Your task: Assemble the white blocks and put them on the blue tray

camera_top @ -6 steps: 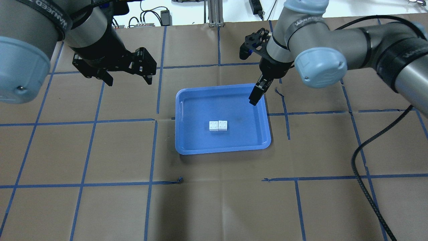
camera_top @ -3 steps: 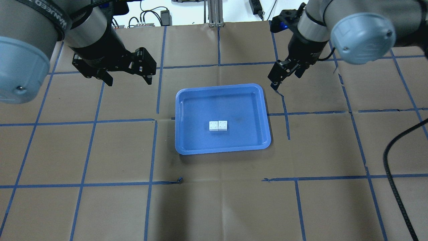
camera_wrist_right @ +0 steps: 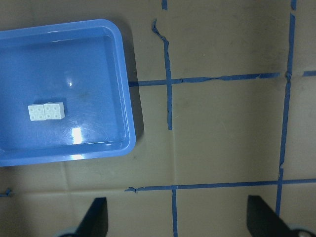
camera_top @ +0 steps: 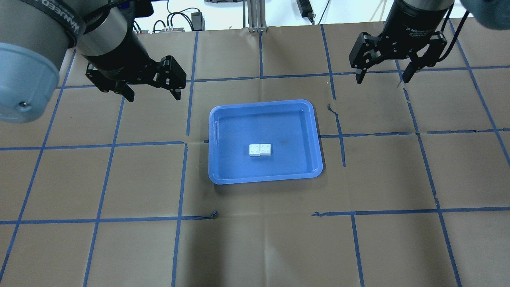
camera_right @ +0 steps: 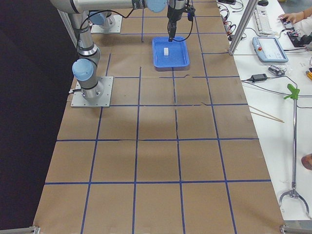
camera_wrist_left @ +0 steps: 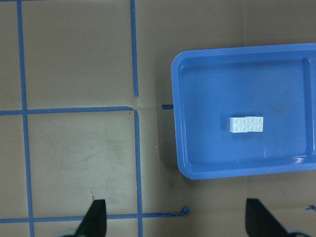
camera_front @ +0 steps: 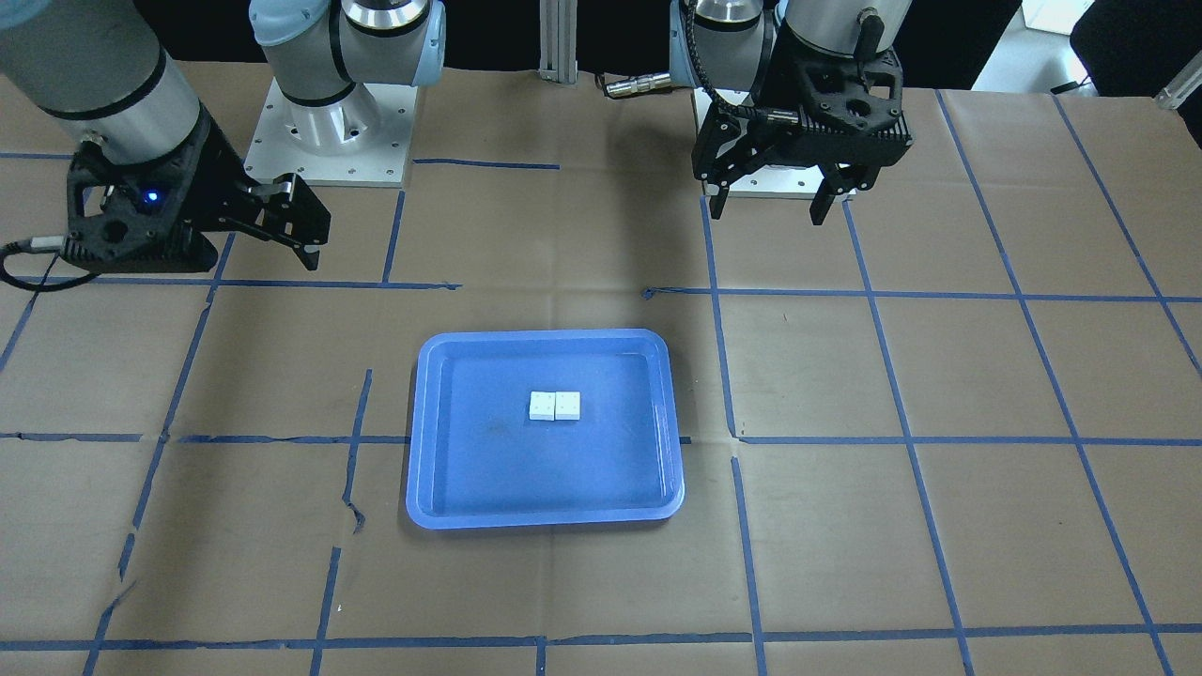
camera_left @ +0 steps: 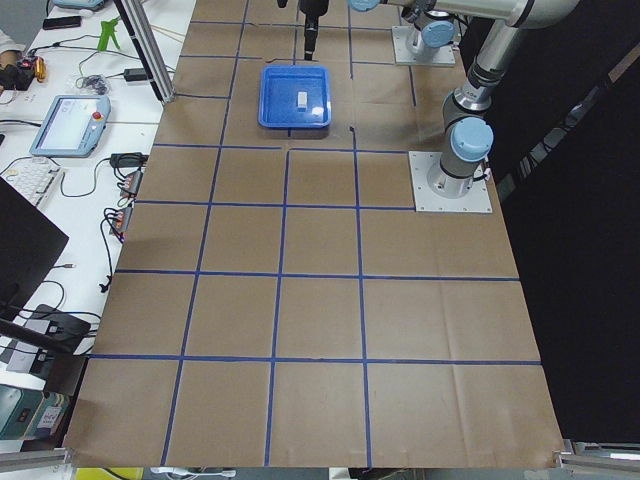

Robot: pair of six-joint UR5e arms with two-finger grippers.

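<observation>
The two white blocks [camera_top: 259, 150] sit joined side by side, studs up, near the middle of the blue tray [camera_top: 279, 119]. They also show in the front view [camera_front: 554, 406] and in both wrist views [camera_wrist_left: 246, 125] [camera_wrist_right: 46, 111]. My left gripper [camera_top: 152, 95] is open and empty, above the paper beyond the tray's far left corner. My right gripper [camera_top: 382, 79] is open and empty, above the paper beyond the tray's far right corner. Neither gripper touches the tray or the blocks.
Brown paper with a blue tape grid [camera_top: 183, 143] covers the table. The tape [camera_top: 332, 108] is torn right of the tray. A mounting post [camera_top: 255, 16] and cables stand at the far edge. Both arm bases [camera_front: 329, 122] are at the robot's side.
My right gripper has moved from over the tray's far right corner away to the right and farther back, and has turned. The left gripper, blocks and tray have not moved.
</observation>
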